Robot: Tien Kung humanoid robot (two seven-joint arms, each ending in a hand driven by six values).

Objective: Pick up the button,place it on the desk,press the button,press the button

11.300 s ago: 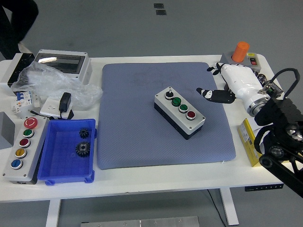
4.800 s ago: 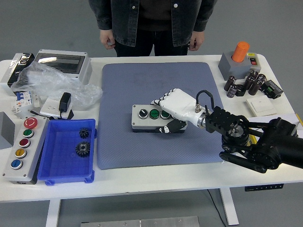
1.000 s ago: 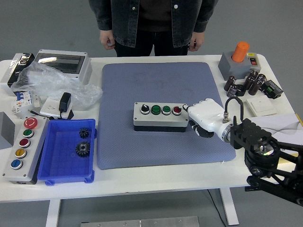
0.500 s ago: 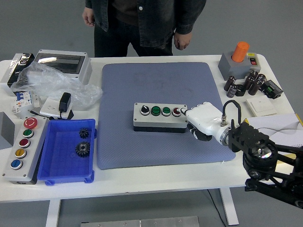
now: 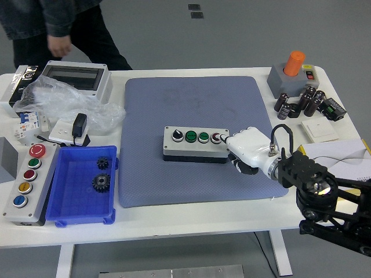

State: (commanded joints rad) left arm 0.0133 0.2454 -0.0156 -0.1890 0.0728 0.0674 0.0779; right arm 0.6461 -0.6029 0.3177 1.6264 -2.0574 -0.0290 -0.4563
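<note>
The right hand (image 5: 248, 149), fingers curled (gripping nothing), is fingering the red button (image 5: 215, 138) at the button box's (image 5: 195, 144) three o'clock end, pressing.

The button box (image 5: 196, 143) sits on the mat (image 5: 197, 139) in the middle of the worktop (image 5: 174, 223). The robot hand (image 5: 246, 150) touches the box's right end. Left of the mat, a tray (image 5: 81, 185) holds two gears (image 5: 101, 176), with a second button box (image 5: 26, 182) further left.

Robot hand (image 5: 246, 149) hides the button box's (image 5: 194, 143) right end.
</note>
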